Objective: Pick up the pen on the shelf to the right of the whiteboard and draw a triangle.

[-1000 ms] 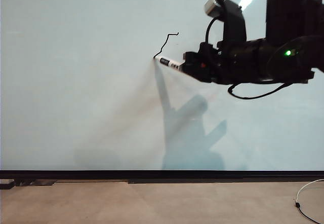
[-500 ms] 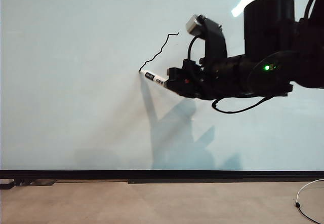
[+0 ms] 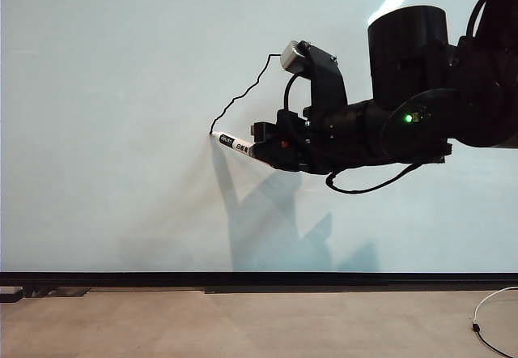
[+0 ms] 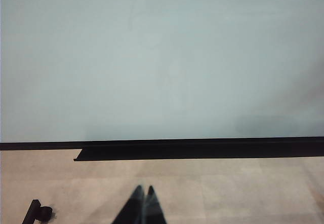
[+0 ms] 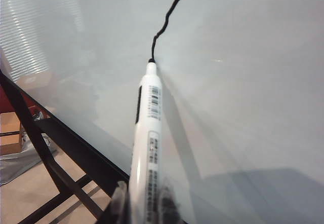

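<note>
Since prior frame right gripper [image 3: 257,141], clamped on slim white marker pen [image 3: 234,142], slid toward 7 o'clock, lengthening wavy black line [image 3: 243,91] on glossy whiteboard [image 3: 105,131]; keep tip pressure steady; left gripper [image 4: 143,198] idle, closed.

We face the whiteboard [image 3: 121,66] squarely from well back in the exterior view, our left wrist view looks at its lower edge, our right wrist view hugs the pen [image 5: 148,127], all sharing the board.
</note>
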Available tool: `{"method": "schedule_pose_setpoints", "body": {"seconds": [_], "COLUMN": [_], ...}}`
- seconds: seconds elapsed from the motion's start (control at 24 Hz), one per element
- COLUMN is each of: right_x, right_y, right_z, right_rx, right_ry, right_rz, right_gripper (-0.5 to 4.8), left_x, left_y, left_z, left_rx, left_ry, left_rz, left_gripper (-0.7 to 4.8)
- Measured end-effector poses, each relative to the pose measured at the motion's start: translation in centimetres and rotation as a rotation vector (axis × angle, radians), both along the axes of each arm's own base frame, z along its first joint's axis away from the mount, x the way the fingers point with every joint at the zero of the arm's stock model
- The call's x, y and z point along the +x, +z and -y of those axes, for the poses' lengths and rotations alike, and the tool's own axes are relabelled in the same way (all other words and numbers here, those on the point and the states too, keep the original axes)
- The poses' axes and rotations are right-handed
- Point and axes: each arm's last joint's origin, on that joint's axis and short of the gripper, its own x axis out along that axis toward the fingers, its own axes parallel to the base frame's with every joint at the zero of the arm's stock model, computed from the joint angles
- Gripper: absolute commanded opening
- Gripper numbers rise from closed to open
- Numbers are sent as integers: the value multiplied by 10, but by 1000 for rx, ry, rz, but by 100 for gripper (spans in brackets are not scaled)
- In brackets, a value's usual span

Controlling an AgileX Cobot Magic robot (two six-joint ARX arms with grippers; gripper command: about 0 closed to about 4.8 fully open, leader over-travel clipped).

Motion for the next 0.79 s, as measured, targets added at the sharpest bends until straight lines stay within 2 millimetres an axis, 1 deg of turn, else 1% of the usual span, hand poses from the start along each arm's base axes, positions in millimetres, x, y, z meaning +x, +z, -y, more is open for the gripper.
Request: {"method": "schedule_pose_setpoints", "body": {"seconds": [0.79], "right_x": [-3], "right_y": [-5], "right_z": [-5], "right_rx": [-28], "right_ry": [-14], "right_rz": [-48], "right_gripper": [-5], "left_x": [0], "left_y": [0], "left_z": [0], "left_rx": [0], "left_ry": [0], "left_rz": [0], "left_gripper": [-5]}}
